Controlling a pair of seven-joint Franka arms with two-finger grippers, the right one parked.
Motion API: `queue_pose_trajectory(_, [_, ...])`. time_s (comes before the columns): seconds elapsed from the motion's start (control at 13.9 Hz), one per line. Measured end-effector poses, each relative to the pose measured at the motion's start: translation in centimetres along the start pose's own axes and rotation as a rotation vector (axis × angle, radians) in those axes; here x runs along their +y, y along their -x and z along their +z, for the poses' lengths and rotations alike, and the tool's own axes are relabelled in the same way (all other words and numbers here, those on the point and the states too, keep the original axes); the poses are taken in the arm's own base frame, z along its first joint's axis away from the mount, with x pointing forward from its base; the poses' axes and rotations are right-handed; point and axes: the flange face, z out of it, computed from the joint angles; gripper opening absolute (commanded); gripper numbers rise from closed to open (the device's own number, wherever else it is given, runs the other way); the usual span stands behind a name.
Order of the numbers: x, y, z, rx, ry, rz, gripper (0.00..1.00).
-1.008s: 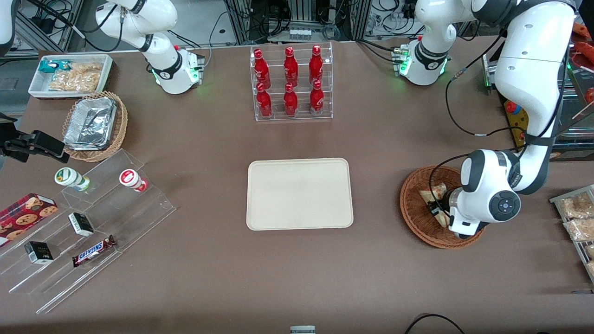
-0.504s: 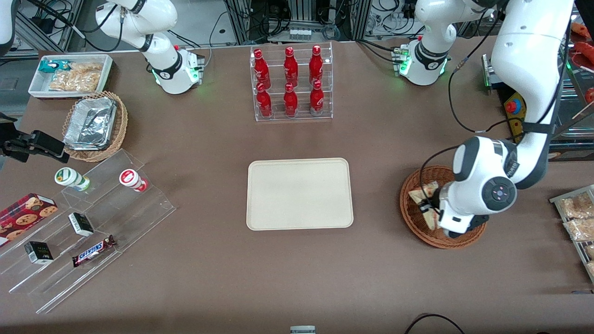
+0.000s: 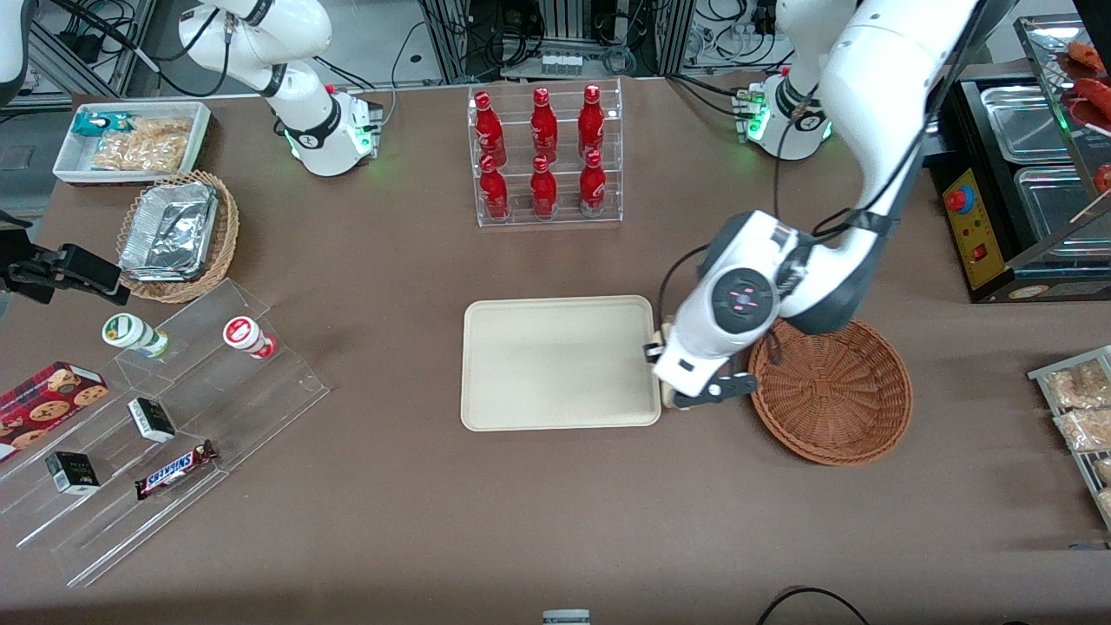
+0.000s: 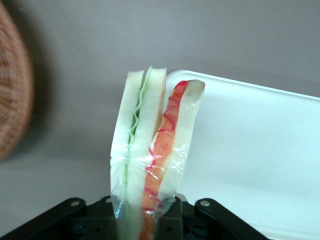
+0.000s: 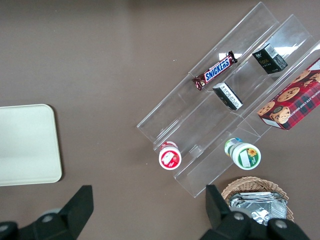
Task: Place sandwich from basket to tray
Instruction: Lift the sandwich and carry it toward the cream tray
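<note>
Wrist view first: my pincer point(image 4: 142, 220) is clamped on the sandwich point(image 4: 150, 150), pinching the wrapped wedge low down so that it stands out from my fingers with its point away from me. I can see the pale green layer on one side and the red one on the other, the clear wrap creased where I squeeze it. I judge the grip sits near the wide end because that is the firmest part of a soft wedge; held nearer the tip, it would likely bend or slip inside the film.

Just past the sandwich lies the rounded corner of the tray point(image 4: 260, 150), and the basket point(image 4: 15, 115) is off to the side, so I am in the gap between the two, with the carry roughly half done.

From the front view, my pincer point(image 3: 670, 375) hangs right at the tray's point(image 3: 555, 360) short edge, the one nearest the basket point(image 3: 833, 391). The woven basket shows nothing inside it. Only a sliver of the sandwich point(image 3: 667, 330) peeks out beside my wrist; my hand hides the rest.

My arm reaches out from its base at the table's edge, by the rack of red bottles point(image 3: 545, 152), bends at the elbow well behind the basket, and turns the wrist downward toward the tray. Next, I expect, comes moving farther over the tray before lowering.
</note>
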Motion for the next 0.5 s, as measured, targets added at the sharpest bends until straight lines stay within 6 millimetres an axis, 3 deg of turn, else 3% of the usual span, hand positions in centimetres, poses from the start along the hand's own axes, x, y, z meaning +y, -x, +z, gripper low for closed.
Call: queue_pose_trajectory(0.5, [9.2, 3.0, 4.9, -0.001, 0.005, 0.031, 0.16])
